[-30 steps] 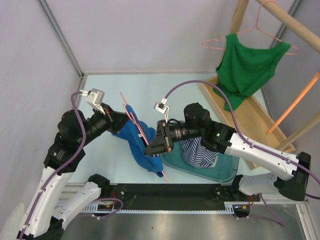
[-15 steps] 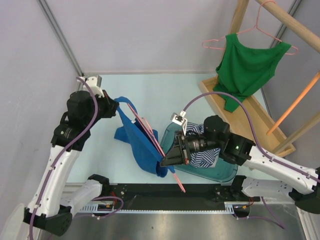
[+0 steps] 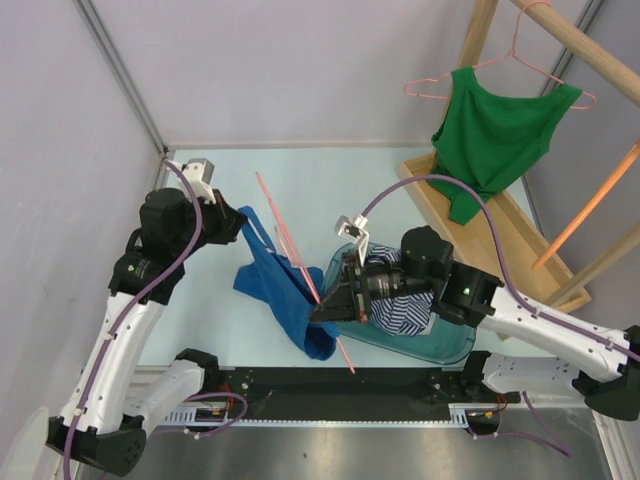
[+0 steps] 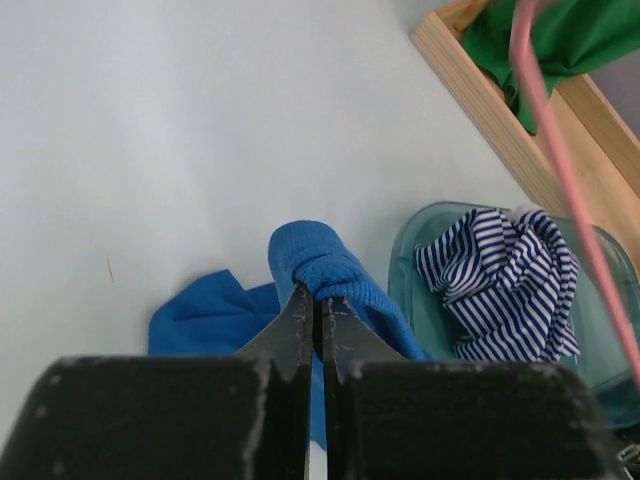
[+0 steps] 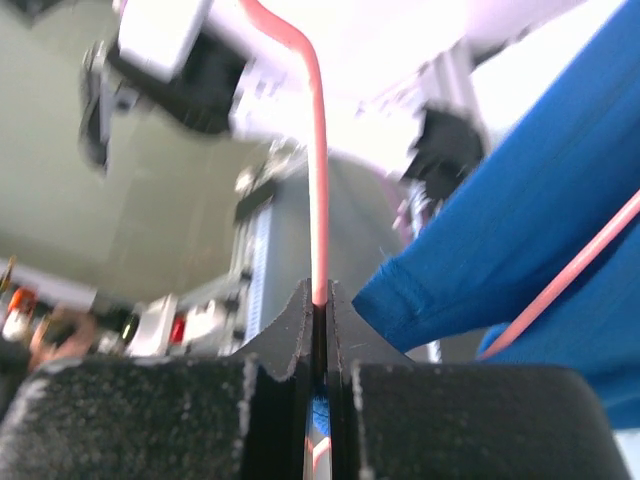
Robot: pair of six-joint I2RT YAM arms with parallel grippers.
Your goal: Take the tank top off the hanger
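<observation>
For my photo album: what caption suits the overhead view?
Left gripper holds the blue fabric tank top, right gripper clamps its pink wire hanger.

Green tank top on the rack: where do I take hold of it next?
On the green tank top, probably the lower hem, from the front-left: that bunched corner hangs loose below the pink hanger, while the wooden rack crowds its right side.

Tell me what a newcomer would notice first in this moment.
The blue tank top hangs mid-table between the arms: the left gripper pinches its upper end, and the right gripper clamps the pink hanger crossing it. Far right, a green tank top hangs at the wooden rack; a striped cloth lies in the teal bin.
</observation>
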